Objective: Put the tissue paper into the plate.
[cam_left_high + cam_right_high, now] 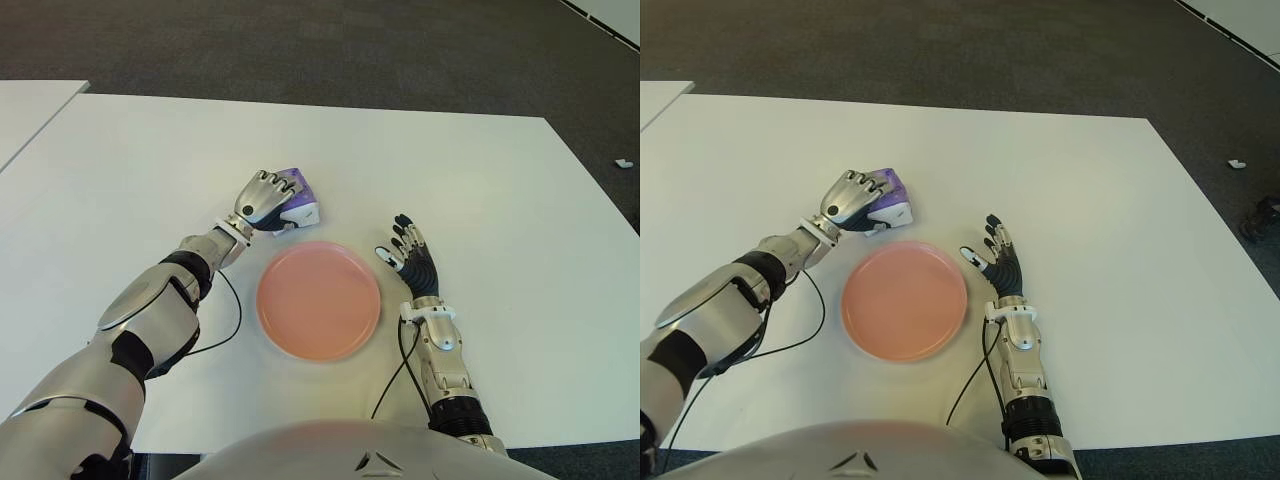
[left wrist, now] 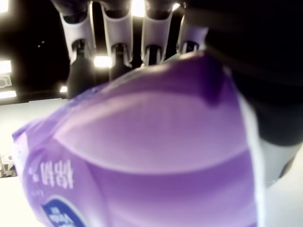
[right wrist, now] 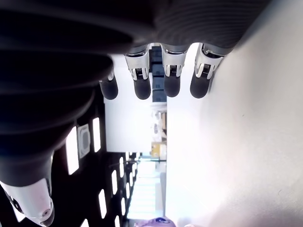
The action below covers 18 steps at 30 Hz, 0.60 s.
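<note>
From the left eye, the left hand (image 1: pixel 264 198) sits at about eleven o'clock from the plate (image 1: pixel 318 300), its fingers curled over the purple tissue pack (image 1: pixel 297 207), which lies on the white table (image 1: pixel 500 180) just beyond the plate's far-left rim and is not yet in the dish. The right hand (image 1: pixel 410 258) shows at three o'clock of the plate, just beside its rim, fingers stretched out and holding nothing. The right eye tells the same story: the tissue pack (image 1: pixel 890 200) is under the left hand at eleven o'clock, apart from the plate (image 1: pixel 904 300) by only a narrow strip of table. In the left wrist view the tissue pack (image 2: pixel 156 156) fills the frame, with the fingers (image 2: pixel 116 52) wrapped down over its far edge, so the hand looks closed on the pack; whether the pack has left the table I cannot tell. The right wrist view shows that hand's fingers (image 3: pixel 170 75) extended beside bare table, gripping nothing. To do this step well, I judge the grip should stay firm but not crush the soft pack, the lift should clear the plate's raised rim, and the carry should run toward five o'clock so the pack ends over the middle of the dish before the fingers let go.
</note>
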Motion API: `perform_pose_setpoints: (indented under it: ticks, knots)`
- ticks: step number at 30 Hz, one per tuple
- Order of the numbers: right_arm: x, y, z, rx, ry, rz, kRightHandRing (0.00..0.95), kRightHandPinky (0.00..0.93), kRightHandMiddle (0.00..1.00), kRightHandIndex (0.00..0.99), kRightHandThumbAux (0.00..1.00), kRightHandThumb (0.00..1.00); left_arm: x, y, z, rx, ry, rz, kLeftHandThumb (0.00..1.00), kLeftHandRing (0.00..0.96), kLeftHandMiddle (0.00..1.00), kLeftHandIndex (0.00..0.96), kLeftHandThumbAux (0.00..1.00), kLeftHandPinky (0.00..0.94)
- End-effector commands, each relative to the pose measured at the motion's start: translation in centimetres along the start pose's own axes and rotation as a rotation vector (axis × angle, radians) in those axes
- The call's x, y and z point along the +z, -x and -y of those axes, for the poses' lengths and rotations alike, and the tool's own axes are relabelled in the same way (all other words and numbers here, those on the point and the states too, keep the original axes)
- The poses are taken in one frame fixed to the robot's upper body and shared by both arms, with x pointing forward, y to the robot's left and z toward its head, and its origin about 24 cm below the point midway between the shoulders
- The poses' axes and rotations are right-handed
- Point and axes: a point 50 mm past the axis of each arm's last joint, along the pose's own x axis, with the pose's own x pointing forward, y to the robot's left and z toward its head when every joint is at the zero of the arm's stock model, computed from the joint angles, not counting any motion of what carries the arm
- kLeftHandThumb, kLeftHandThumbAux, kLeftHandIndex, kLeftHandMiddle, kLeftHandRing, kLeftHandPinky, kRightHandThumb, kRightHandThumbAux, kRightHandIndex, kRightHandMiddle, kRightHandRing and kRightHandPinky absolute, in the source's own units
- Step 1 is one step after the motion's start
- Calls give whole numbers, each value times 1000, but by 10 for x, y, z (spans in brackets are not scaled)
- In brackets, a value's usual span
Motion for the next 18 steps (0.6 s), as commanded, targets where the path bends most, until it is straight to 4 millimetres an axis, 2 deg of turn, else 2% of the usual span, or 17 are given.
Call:
perform_pose_setpoints:
  ticks: [1, 18]
  knots:
    - [-36, 25, -2, -18, -31, -207, 0, 0, 5, 0, 679, 0, 6, 14, 12, -57, 38, -19, 740, 842, 841, 443, 696, 839]
    - [-36, 25, -2, -18, -25, -205, 0, 0, 4, 0, 667, 0, 2, 16, 12, -61, 41, -51, 735, 834, 836, 444, 695, 832]
